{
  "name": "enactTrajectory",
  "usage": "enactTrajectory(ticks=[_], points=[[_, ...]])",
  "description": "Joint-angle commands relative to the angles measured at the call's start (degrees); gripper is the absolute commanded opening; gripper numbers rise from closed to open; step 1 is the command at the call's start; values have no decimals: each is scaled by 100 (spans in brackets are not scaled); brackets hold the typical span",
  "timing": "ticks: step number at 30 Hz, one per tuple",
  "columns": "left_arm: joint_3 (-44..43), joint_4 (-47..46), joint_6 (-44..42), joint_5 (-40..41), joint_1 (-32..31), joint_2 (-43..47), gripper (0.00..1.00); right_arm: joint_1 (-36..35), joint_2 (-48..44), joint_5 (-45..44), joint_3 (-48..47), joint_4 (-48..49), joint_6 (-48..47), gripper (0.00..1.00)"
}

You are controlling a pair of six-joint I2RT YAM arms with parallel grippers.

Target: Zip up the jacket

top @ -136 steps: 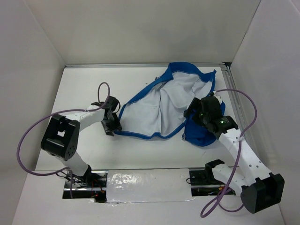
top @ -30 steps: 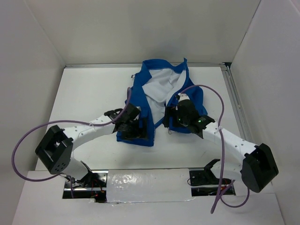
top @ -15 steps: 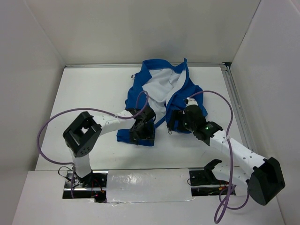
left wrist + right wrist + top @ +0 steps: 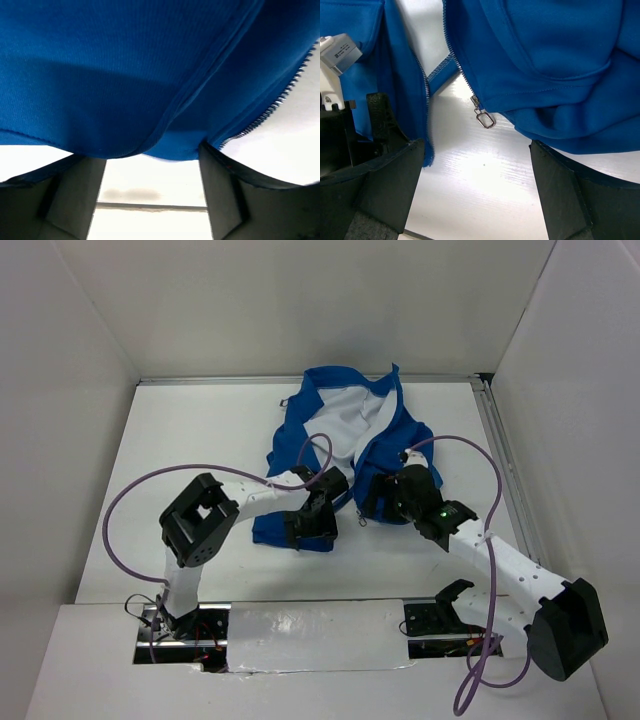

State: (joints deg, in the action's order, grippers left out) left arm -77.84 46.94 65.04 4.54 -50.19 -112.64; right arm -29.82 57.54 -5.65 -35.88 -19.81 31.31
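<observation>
The blue jacket (image 4: 300, 420) lies unzipped at the table's middle, its white lining (image 4: 345, 430) showing between the two front panels. My left gripper (image 4: 312, 528) sits at the lower hem of the left panel. In the left wrist view its jaws (image 4: 152, 162) are open, the jacket's hem (image 4: 125, 60) draped just past the tips and zipper teeth (image 4: 280, 100) on the right. My right gripper (image 4: 373, 502) hovers at the right panel's lower corner, open (image 4: 477, 150) over bare table. The metal zipper pull (image 4: 485, 118) hangs just beyond its fingertips and is not gripped.
White walls close in the table on three sides. A metal rail (image 4: 300, 381) runs along the far edge and another (image 4: 503, 460) down the right. A foil-taped strip (image 4: 320, 635) lies between the arm bases. Purple cables (image 4: 120, 530) loop off both arms.
My left gripper has slid right along the jacket's bottom hem toward the centre opening, and its jaws have widened. The right gripper has barely shifted.
</observation>
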Motion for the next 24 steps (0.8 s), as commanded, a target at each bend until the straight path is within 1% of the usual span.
enactTrajectory(ticks=[1,3,6,7,9,10,11,18,24], points=[[304,-438,124,58,-69,-741,83,73,-32,-147,11,-31,59,93],[392,-702,1,-66,-69,-864,77,73,-41,-121,45,-31,77,93],[437,-914,-175,-260,-61,-1031,56,108,-32,-138,11,-49,33,93],[411,-871,-141,-269,-69,-1067,33,100,-6,-138,-24,-66,-2,92],[445,-914,-140,-269,-69,-1032,11,73,108,-208,-165,-163,-107,90],[498,-932,-132,-243,-69,-1015,5,65,230,-261,-217,-224,-125,90],[524,-941,-123,-225,-69,-962,1,38,327,-348,-348,-260,-160,90],[638,-853,-96,-93,-26,-663,0,-111,1171,-1007,-947,-506,-450,90],[771,-959,-158,-85,-25,-391,0,-304,2005,-1447,-1351,-471,-477,85]])
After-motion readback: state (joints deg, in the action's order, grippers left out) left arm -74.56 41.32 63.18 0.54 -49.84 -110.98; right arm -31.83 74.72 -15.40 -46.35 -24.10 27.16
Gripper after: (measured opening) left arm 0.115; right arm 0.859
